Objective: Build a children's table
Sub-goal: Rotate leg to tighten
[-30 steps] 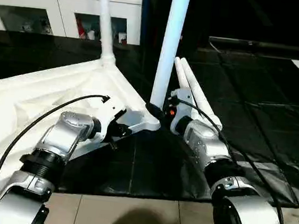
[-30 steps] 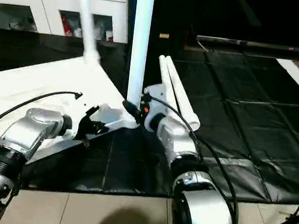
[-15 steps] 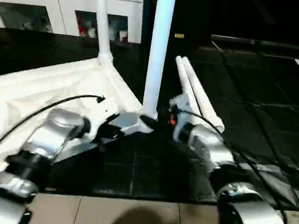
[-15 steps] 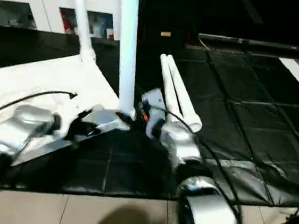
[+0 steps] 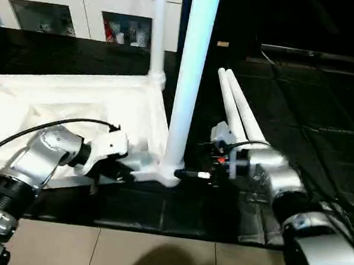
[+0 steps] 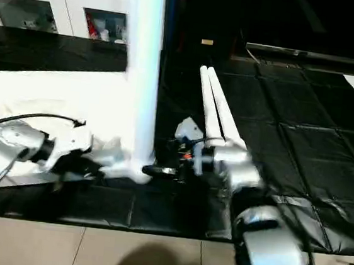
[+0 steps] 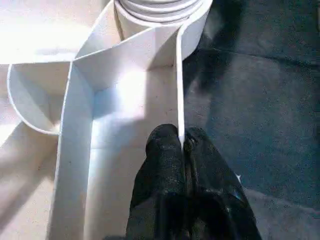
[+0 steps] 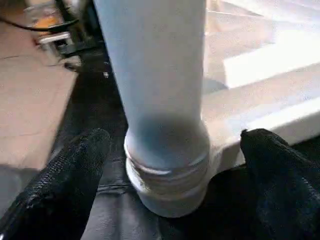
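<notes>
The children's table lies upside down on the black mat, its white ribbed top (image 5: 72,102) at the left. One white leg (image 5: 190,77) stands upright in the near corner socket (image 8: 170,187), and another leg (image 5: 157,35) stands in the far corner. Two loose legs (image 5: 239,110) lie side by side on the mat to the right. My left gripper (image 7: 181,139) is shut on the thin rim wall of the top, just beside the near socket. My right gripper (image 8: 172,145) is open, with one of its fingers (image 8: 75,165) on each side of the near leg's base, apart from it.
A white cabinet (image 5: 81,15) with glass doors stands at the back left. The black mat (image 5: 312,115) stretches to the right behind the loose legs. Tiled floor (image 5: 151,256) runs along the near edge. A black cable (image 5: 44,128) arcs over my left forearm.
My right gripper's fingers have spread apart from the base of the near leg. The left gripper has stayed clamped on the rim. The camera has shifted.
</notes>
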{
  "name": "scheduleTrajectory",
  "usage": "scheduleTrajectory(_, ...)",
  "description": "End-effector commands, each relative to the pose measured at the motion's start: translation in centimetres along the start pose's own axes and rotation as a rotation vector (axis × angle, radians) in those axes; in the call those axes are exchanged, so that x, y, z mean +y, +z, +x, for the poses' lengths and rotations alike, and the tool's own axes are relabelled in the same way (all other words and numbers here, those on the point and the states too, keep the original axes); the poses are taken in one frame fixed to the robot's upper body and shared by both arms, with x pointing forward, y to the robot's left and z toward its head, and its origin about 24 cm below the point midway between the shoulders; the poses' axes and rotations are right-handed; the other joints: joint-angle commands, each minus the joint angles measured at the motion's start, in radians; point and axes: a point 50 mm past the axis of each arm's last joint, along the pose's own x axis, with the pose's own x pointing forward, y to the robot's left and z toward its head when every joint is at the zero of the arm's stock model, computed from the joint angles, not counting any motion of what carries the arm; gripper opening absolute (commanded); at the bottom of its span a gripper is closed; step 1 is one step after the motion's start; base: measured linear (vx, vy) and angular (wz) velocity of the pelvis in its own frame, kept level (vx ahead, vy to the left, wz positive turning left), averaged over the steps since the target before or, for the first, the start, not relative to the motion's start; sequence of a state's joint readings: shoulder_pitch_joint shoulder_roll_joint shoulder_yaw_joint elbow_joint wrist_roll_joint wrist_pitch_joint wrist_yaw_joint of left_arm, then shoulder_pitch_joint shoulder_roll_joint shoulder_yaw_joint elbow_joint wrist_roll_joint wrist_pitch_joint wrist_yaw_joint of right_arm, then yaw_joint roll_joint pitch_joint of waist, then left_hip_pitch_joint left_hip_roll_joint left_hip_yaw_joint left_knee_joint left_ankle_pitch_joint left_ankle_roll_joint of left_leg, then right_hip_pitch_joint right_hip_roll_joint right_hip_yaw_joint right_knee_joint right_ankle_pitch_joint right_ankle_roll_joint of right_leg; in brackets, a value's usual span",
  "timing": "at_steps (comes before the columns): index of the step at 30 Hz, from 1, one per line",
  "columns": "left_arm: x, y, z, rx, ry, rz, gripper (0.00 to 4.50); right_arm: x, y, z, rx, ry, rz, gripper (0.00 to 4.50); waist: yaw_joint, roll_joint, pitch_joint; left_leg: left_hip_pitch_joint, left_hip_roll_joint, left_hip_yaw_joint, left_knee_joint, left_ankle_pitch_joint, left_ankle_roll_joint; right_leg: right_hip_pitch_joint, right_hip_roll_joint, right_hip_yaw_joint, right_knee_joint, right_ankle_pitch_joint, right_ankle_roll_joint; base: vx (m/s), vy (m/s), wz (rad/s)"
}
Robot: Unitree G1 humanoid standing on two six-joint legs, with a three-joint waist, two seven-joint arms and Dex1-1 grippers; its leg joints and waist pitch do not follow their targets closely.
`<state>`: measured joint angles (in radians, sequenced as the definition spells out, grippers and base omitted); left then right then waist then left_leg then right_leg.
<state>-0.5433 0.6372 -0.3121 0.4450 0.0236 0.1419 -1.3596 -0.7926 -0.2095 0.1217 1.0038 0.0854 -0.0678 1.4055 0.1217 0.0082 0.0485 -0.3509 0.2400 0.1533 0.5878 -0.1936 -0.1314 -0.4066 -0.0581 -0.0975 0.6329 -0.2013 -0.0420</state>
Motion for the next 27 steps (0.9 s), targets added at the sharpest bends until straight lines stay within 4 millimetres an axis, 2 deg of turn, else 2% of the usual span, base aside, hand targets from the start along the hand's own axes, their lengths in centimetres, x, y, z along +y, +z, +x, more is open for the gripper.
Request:
scheduleTrajectory(1, -0.6, 0.5, 0.5, 0.001, -0.086, 0.056, 0.0, 0.0, 1.0, 0.2, -0.016, 0.061, -0.016, 4.46, 0.0, 0.009, -0.071, -0.003, -0.001, 0.015, -0.059, -0.103, 0.071, 0.067, -0.077, 0.057, -0.058, -0.028, -0.245, 0.0, 0.0, 0.0)
scheduleTrajectory(4, -0.8, 0.5, 0.7, 0.009, -0.101, 0.081, 0.0, 0.1, 1.2, 0.7, -0.024, 0.087, -0.013, 4.46, 0.002, 0.009, -0.071, -0.001, 0.001, 0.015, -0.059, -0.103, 0.068, 0.064, -0.077, 0.057, -0.059, -0.035, -0.245, 0.0, 0.0, 0.0)
scheduleTrajectory(6, -0.9, 0.6, 1.0, 0.012, -0.111, 0.091, 0.0, 0.3, 1.2, 1.1, -0.025, 0.117, -0.004, 4.19, 0.003, 0.009, -0.071, 0.0, 0.001, 0.016, -0.059, -0.108, 0.065, 0.063, -0.077, 0.057, -0.058, -0.037, -0.245, 0.0, 0.0, 0.0)
scheduleTrajectory(7, -0.9, 0.6, 1.0, 0.011, -0.115, 0.093, 0.0, 0.4, 1.1, 1.2, -0.022, 0.13, 0.001, 4.11, 0.004, 0.004, -0.071, 0.0, 0.001, 0.016, -0.06, -0.107, 0.064, 0.064, -0.077, 0.057, -0.058, -0.039, -0.243, 0.0, 0.0, 0.0)
scheduleTrajectory(9, -0.9, 0.6, 1.1, 0.009, -0.12, 0.096, 0.0, 0.5, 1.0, 1.4, -0.017, 0.152, 0.016, 3.99, 0.008, 0.008, -0.071, 0.001, 0.002, 0.015, -0.06, -0.105, 0.061, 0.063, -0.079, 0.058, -0.059, -0.051, -0.237, 0.0, 0.0, 0.0)
scheduleTrajectory(13, -1.0, 0.7, 1.2, 0.005, -0.127, 0.1, 0.0, 0.6, 0.9, 1.5, -0.007, 0.181, 0.037, 3.58, 0.014, 0.006, -0.073, 0.001, 0.001, 0.016, -0.059, -0.087, 0.062, 0.063, -0.077, 0.057, -0.055, -0.025, -0.238, 0.0, 0.0, 0.0)
scheduleTrajectory(20, -0.9, 0.4, 1.0, 0.01, -0.125, 0.101, 0.0, 0.7, 0.9, 1.7, -0.004, 0.206, 0.053, 3.04, 0.016, 0.005, -0.071, 0.0, 0.001, 0.016, -0.06, -0.098, 0.056, 0.062, -0.079, 0.058, -0.058, -0.056, -0.227, 0.0, 0.0, 0.0)
scheduleTrajectory(27, -0.9, 0.3, 1.0, 0.012, -0.118, 0.097, 0.0, 0.8, 0.7, 1.8, -0.009, 0.215, 0.067, 2.52, 0.017, 0.005, -0.073, 0.0, 0.001, 0.016, -0.058, -0.09, 0.056, 0.062, -0.078, 0.058, -0.056, -0.045, -0.226, 0.0, 0.0, 0.0)
